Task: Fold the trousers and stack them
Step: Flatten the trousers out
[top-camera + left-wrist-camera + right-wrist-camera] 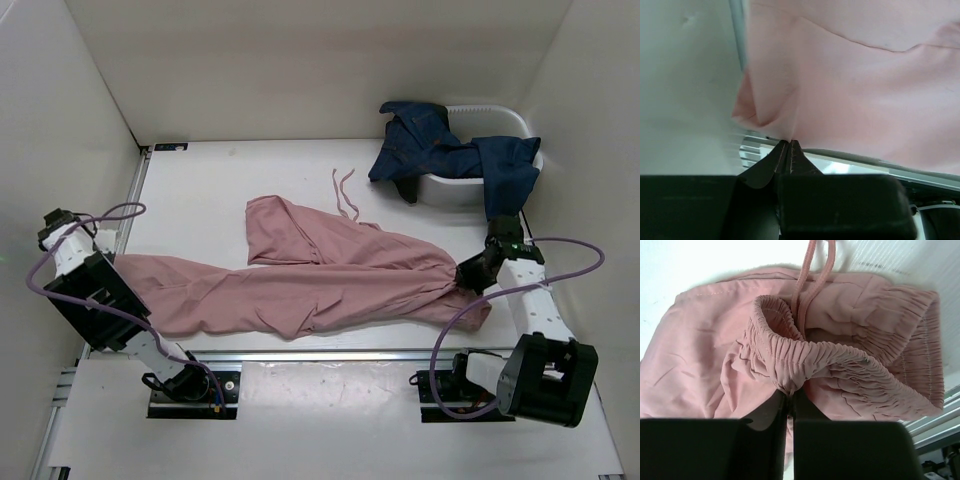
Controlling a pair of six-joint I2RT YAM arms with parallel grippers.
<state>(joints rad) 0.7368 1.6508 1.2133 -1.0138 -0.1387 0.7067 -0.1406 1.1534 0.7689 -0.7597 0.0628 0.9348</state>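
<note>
Dusty-pink trousers (300, 290) lie stretched across the near half of the tabletop (220, 190), just beyond the arms' bases, with their long axis running left to right.

Each end is in a tool. The left tool (789, 142) has its jaws pressed together on a thin pinch of smooth fabric at the garment's left end, by the tabletop's left edge. The right tool (789, 392) is closed the same way on a bunch of gathered elastic at the right end, which puckers towards the jaws.

So the cloth spans the gap between the two tools, and neither arm has to reach. Each is already at the end on its own side. I judge the coming move to turn on that axis: bringing one held end over towards the other would halve the length.

Farther back, one leg doubles over itself near the middle, and the drawstring (345, 195) trails onto bare surface beyond it. At the far right a white tub (500, 110) stands well apart, with dark blue jeans (440, 150) draped over it.
</note>
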